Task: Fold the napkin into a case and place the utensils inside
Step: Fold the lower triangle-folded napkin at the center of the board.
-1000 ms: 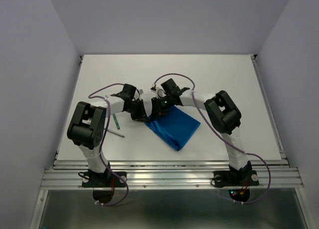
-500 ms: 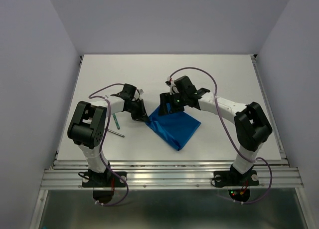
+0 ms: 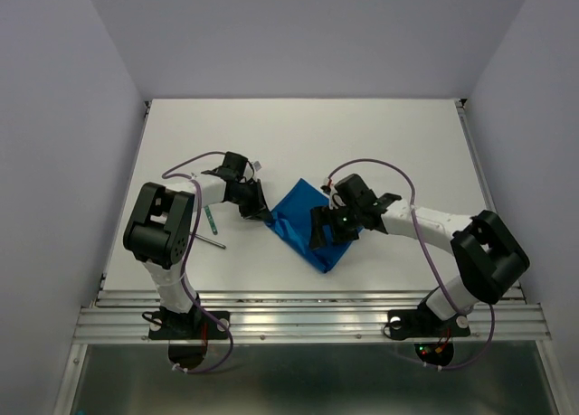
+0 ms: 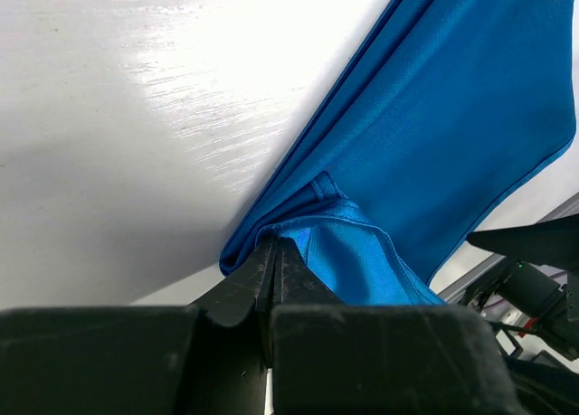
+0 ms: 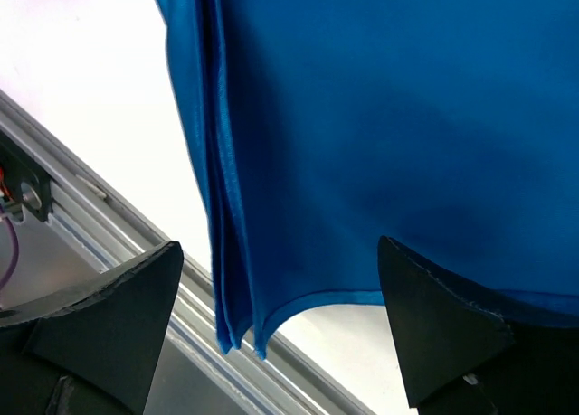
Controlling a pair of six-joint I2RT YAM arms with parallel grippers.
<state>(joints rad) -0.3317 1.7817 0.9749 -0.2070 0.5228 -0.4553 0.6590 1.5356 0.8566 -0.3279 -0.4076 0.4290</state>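
A: How's the left gripper (image 4: 276, 252)?
B: Pressed together, pinching a bunched corner of the napkin (image 4: 434, 144)
A: And the right gripper (image 5: 279, 245)?
B: Spread wide, holding nothing, poised over the cloth's near layered edge
A: Where does the napkin lie?
B: Folded flat on the table (image 3: 407, 144), between the arms; the utensils (image 3: 211, 220) sit left of it, apart

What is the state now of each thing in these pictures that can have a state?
bright blue cloth napkin: folded in layers, lying on the white table, one corner pinched.
left gripper: shut on the napkin's corner.
right gripper: open, over the napkin, gripping nothing.
teal-green-handled utensil: lying on the table, outside the napkin.
slim grey metal utensil: lying on the table, outside the napkin.
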